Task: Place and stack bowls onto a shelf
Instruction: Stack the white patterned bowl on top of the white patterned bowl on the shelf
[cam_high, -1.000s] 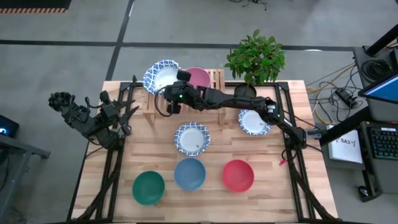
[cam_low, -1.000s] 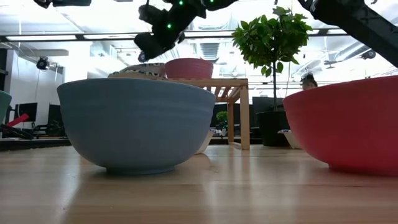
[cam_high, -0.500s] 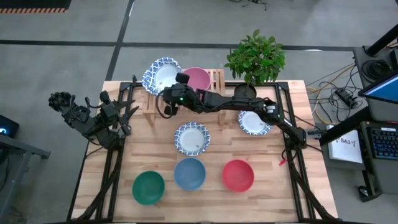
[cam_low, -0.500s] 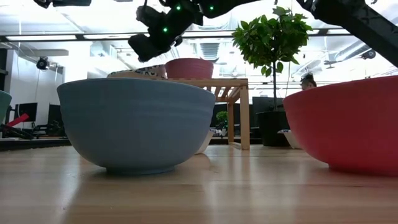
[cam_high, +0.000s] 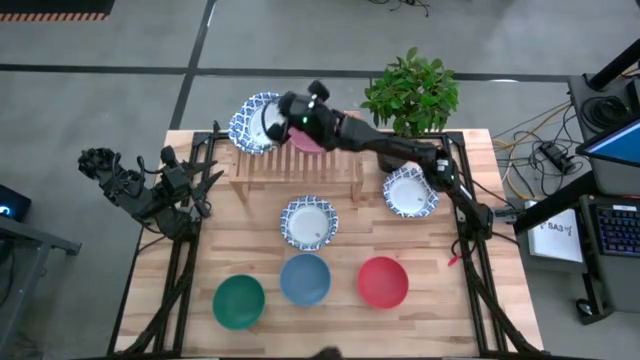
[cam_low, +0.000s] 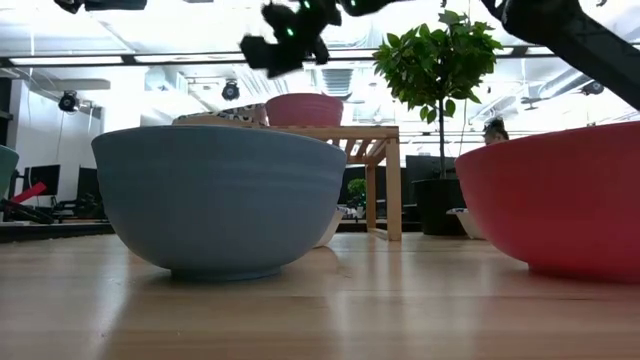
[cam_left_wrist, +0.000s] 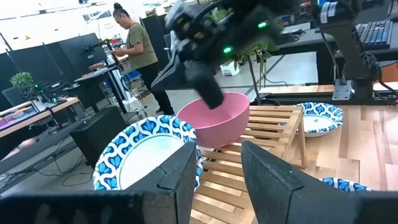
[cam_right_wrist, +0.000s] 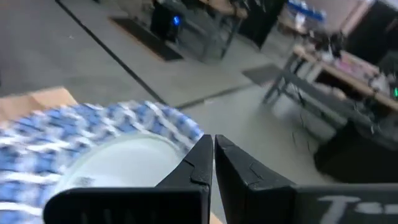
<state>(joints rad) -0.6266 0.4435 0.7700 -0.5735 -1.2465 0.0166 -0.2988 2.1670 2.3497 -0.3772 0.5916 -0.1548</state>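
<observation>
Patterned and pink bowls atop shelf

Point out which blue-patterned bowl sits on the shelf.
The patterned bowl at the shelf's left end, beside the pink bowl, under the right gripper. The other two patterned bowls rest on the tabletop.

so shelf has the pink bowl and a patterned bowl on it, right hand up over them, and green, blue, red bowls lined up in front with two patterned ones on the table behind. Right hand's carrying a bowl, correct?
Not carrying. The right hand is empty, its fingers closed on nothing, as the right wrist view shows. The rest holds: pink bowl and patterned bowl on the shelf.
</observation>
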